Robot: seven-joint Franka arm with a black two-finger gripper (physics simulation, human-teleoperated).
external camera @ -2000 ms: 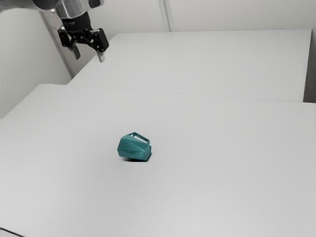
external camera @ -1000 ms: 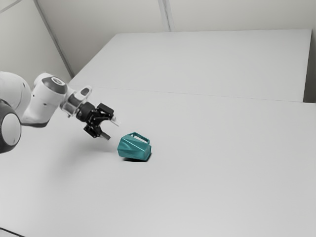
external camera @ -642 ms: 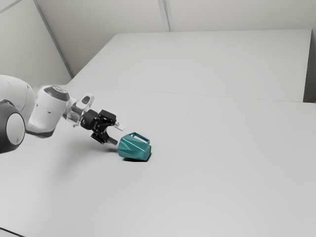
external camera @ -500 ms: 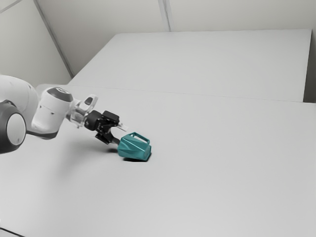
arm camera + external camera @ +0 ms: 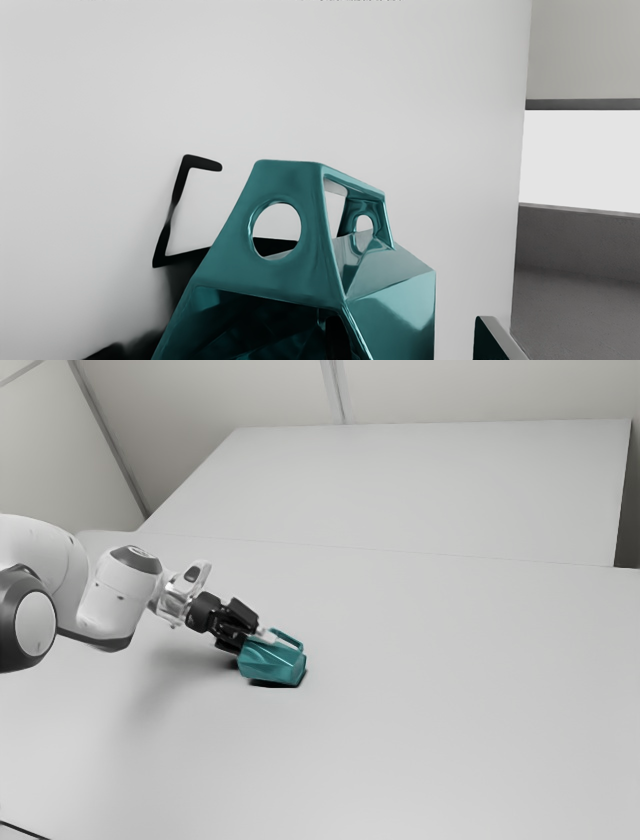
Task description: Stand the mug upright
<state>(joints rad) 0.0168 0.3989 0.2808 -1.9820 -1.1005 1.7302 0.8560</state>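
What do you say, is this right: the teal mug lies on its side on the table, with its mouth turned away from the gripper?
Not quite: the mouth is turned toward the gripper, not away; the wrist view looks right into it. The teal mug does lie on its side on the table.

A Franka robot's white arm (image 5: 60, 555) features smooth, rounded shells, with dark gray trim and small dark dots. A thick dark gray ring (image 5: 12, 598) frames a pale round cover (image 5: 36, 627), while a dark gray cap (image 5: 138, 558) bears a lighter oval marking. The glossy silver-white wrist (image 5: 176, 600) carries a pale, rounded tab (image 5: 200, 570) with a dark oval inset. The blocky gripper (image 5: 258, 644) is black, one finger (image 5: 506, 341) edged in light gray, its flat face dark.
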